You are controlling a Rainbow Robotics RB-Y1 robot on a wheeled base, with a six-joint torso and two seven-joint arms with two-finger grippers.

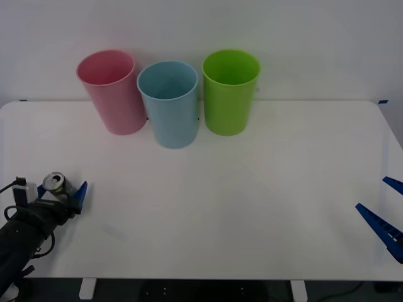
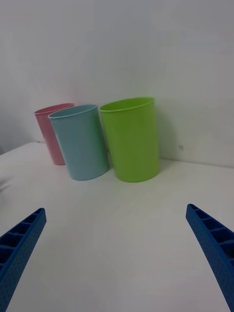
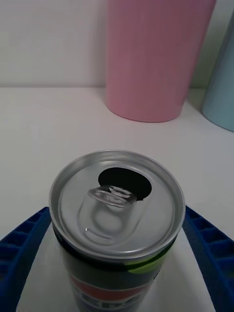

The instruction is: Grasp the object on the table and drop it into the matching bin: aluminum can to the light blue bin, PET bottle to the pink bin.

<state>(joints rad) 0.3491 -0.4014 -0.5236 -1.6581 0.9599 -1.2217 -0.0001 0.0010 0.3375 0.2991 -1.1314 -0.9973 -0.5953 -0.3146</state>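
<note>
Standing on the table: a small dark can (image 1: pixel 55 184) at the near left corner of the white tabletop (image 1: pixel 252 201), upright, silver top facing up.
Can, close view: the left wrist view shows the can (image 3: pixel 117 204) with its pull-tab bent up and the mouth hole open; green and white marks show on the dark wall below the rim.
Left gripper: the left gripper (image 1: pixel 62 194) sits low at the can, one blue ribbed finger (image 3: pixel 207 253) on each side of it — the jaws are set around the can and still open, with a gap on each side.
Right gripper: the right gripper (image 1: pixel 385 214) is at the near right edge of the table, well apart from the can, jaws spread wide with nothing between them; its fingers (image 2: pixel 214 243) show at the corners of the right wrist view.
Pink bin: the pink bin (image 1: pixel 112 91) stands at the far side of the table, leftmost of three in a row, upright.
Light blue bin: the light blue bin (image 1: pixel 169 104) stands just beside the pink one, in the middle and slightly nearer the robot.
Green bin: a lime green bin (image 1: pixel 230 91) stands to the right of the blue one — close beside it.
Bins to can: all three are well apart from the can.
</note>
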